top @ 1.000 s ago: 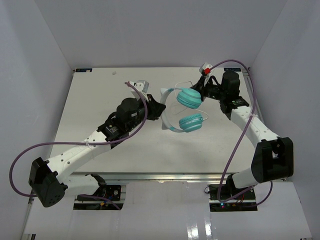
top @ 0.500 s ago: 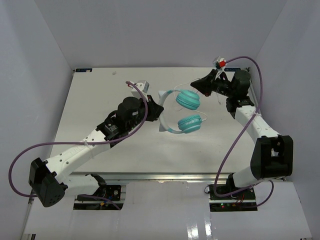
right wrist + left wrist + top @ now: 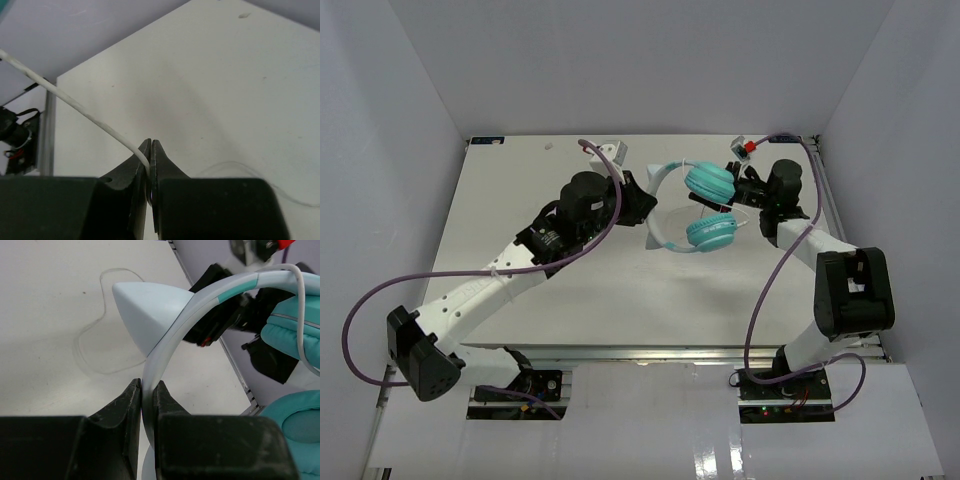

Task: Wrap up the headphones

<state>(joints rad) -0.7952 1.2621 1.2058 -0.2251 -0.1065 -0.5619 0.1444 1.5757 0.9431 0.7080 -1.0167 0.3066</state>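
Headphones are located upper centre-right in the overhead view, between your two arms, over the far part of the table. Your left pincer is pinching the pale headband edge-on. Both fingers are pressed against the band, just below a white pointed ear piece fixed to it. In the overhead view the band curves round on the left side, with the upper ear cup and the lower ear cup, both teal, to its right. Your right pincer is pressed together on the thin white cord, which runs straight from the fingertips toward the upper left of the right wrist view. Seen from overhead, that pincer reaches under the upper ear cup. Contact between the lower ear cup and the table cannot be confirmed.
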